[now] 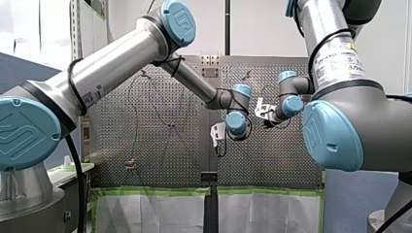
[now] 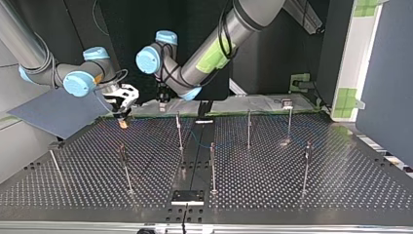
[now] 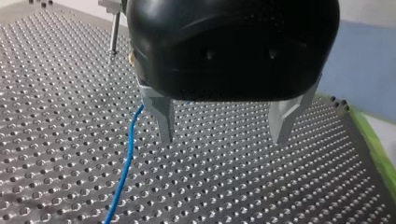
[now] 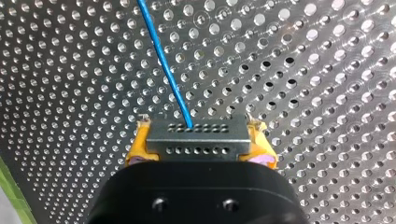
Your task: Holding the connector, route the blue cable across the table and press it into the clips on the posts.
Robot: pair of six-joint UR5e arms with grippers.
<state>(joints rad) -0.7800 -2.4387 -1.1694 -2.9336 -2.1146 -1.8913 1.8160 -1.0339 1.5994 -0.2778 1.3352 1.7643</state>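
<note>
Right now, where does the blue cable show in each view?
Front view: cannot pick it out.
Top view: blue cable lies mid perforated table, among the posts.
Left wrist view: beside one finger of my left gripper.
Right wrist view: runs ahead from the connector in my right gripper.
Shared landmark: the perforated table.

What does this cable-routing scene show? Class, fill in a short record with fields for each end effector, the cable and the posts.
Right end effector: shut on the connector, yellow pads either side
Left end effector: open, empty, over the table
Blue cable: leaves the connector, runs over the table, passes beside the left end effector
Posts: upright on the table
Cable in clips: too small to tell
</note>
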